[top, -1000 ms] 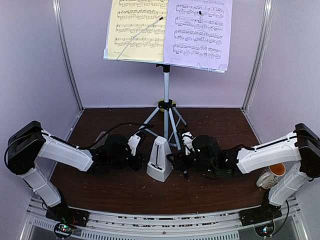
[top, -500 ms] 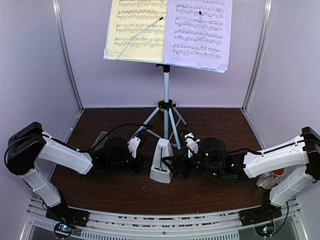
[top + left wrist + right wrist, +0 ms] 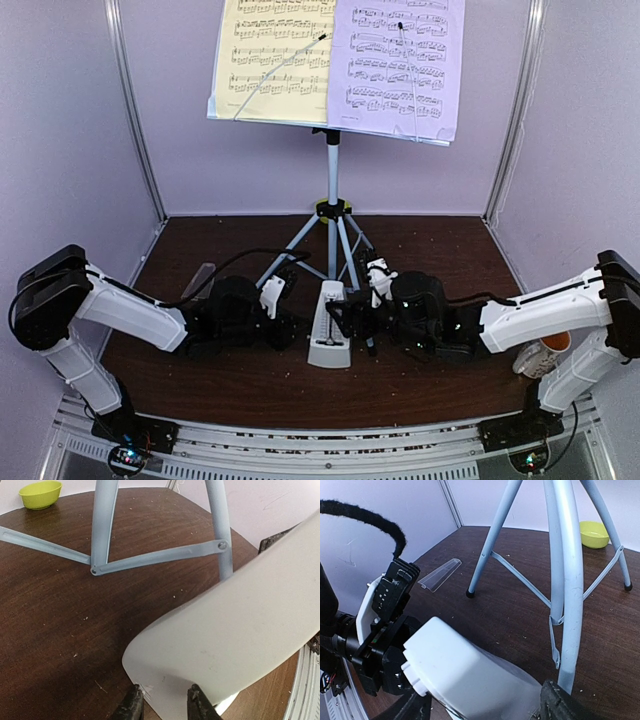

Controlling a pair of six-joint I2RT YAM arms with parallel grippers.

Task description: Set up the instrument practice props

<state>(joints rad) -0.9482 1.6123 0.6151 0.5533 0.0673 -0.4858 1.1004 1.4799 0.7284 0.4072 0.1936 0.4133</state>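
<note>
The metronome is a small white pyramid on the dark bench, just in front of the grey tripod. It sits between the two end effectors. From the wrist views its body slants across the frame rather than standing straight.

The left end effector is narrow, pinching a lower corner of the metronome. The right end effector is spread wide on either side of the metronome. Whether it presses on it cannot be told.

A second ago the metronome showed a broad triangular face and stood slightly further left. Now it looks narrower and lies closer to the tripod legs.

Its shell is smooth, matte plastic with rounded edges. The bench is brown wood grain dotted with pale specks. The tripod legs are round tubes joined by flat braces. A yellow sheet and a lilac sheet rest on the stand above.
</note>
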